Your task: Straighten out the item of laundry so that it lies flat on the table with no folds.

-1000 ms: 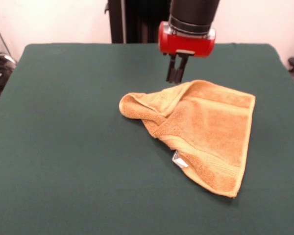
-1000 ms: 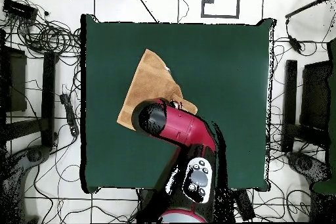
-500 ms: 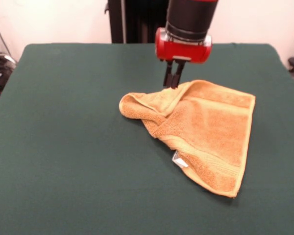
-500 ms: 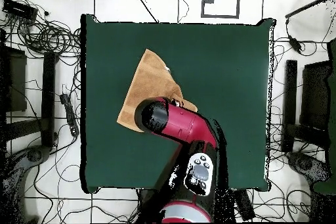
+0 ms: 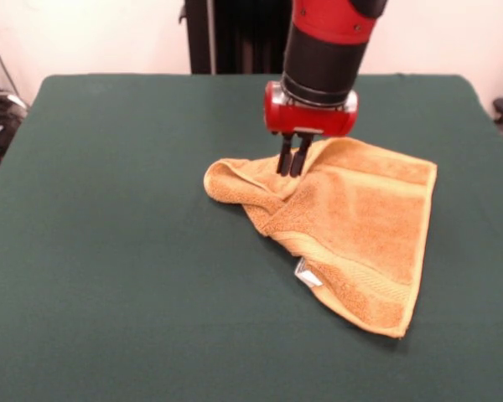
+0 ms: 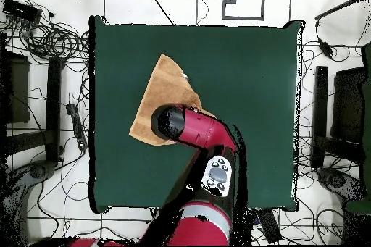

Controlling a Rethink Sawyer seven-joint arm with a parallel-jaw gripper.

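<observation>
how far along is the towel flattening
Nothing is done yet: the towel lies folded over itself, its left corner bunched. In hand: the pincer is coming down above the fold's upper edge, fingers close together. Left: gripping that layer and spreading it flat on the table.

I see soft, even light from above on the table, bright enough to read the towel weave, with only a thin dark shadow under the towel's near edge, a mild sheen on the arm, no blur or glare.
</observation>
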